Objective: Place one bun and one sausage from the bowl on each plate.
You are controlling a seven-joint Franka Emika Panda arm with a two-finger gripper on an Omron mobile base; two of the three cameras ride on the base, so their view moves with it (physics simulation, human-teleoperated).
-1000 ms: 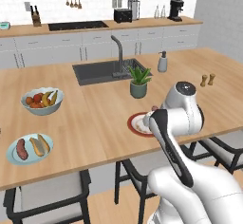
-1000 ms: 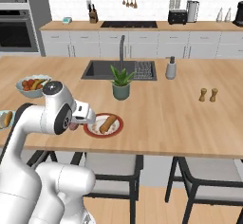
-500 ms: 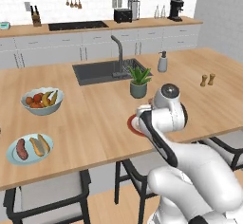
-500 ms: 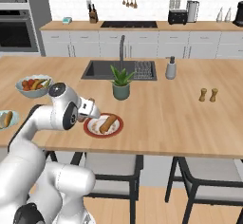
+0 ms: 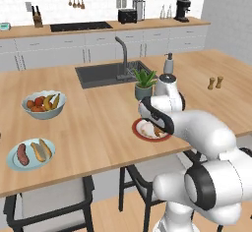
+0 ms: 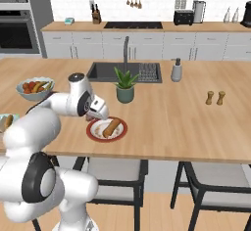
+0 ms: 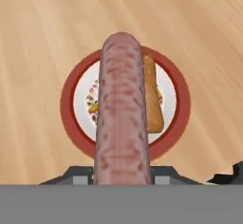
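Left base view: the gripper (image 5: 147, 123) is held over the red-rimmed white round plate (image 5: 139, 132) on the wooden desk (image 5: 98, 123).
Right base view: a tan bun (image 6: 112, 125) is seen lying on that plate (image 6: 122, 133).
Hand view: the pinkish-brown sausage (image 7: 122, 118) is clamped in the gripper, above the plate (image 7: 176, 109), beside the bun (image 7: 153, 95).
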